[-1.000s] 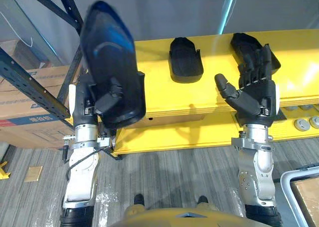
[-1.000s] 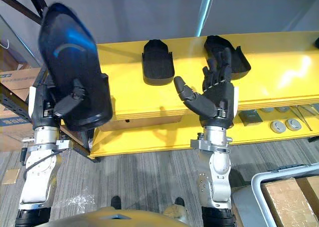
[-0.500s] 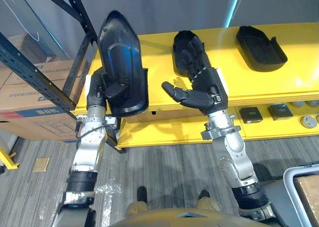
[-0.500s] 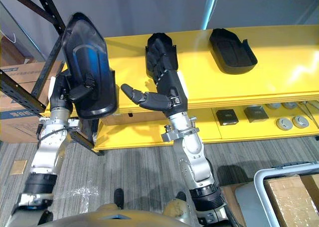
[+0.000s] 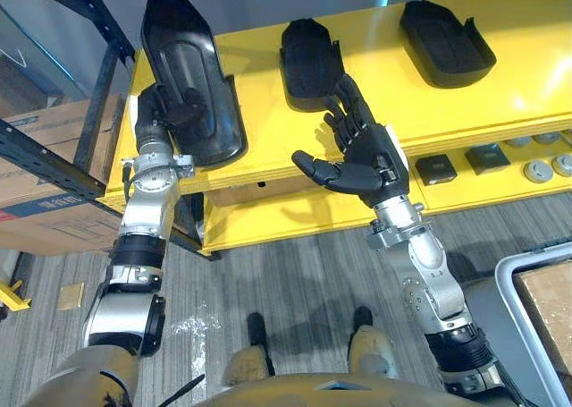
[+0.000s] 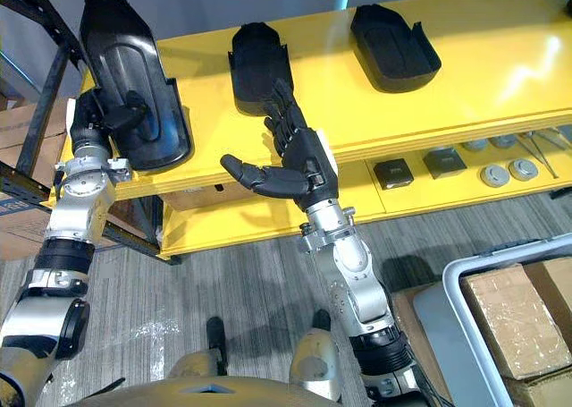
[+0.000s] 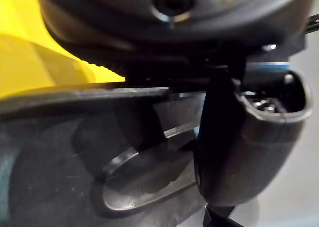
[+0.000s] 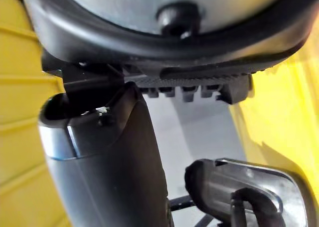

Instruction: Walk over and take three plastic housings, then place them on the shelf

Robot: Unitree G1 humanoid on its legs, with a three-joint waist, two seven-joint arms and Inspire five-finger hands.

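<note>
A long black plastic housing (image 5: 188,85) is tilted up over the left end of the yellow shelf (image 5: 518,85), and my left hand (image 5: 170,112) is shut on its near end, thumb over the rim (image 7: 239,132). A second black housing (image 5: 310,60) rests on the shelf's middle. A third housing (image 5: 445,42) sits further right. My right hand (image 5: 366,156) hovers open in front of the shelf edge, just below the middle housing, holding nothing.
A lower yellow shelf level (image 5: 500,174) holds small dark boxes (image 5: 436,167) and round metal parts (image 5: 542,171). A dark steel rack frame (image 5: 54,148) with cardboard boxes (image 5: 36,183) stands on the left. A grey bin with a cardboard box (image 6: 500,309) sits at the lower right on the carpet.
My left hand is lowering the long housing from upright down toward the shelf's left end. The right hand has dropped slightly below the middle housing. The camera has shifted.
</note>
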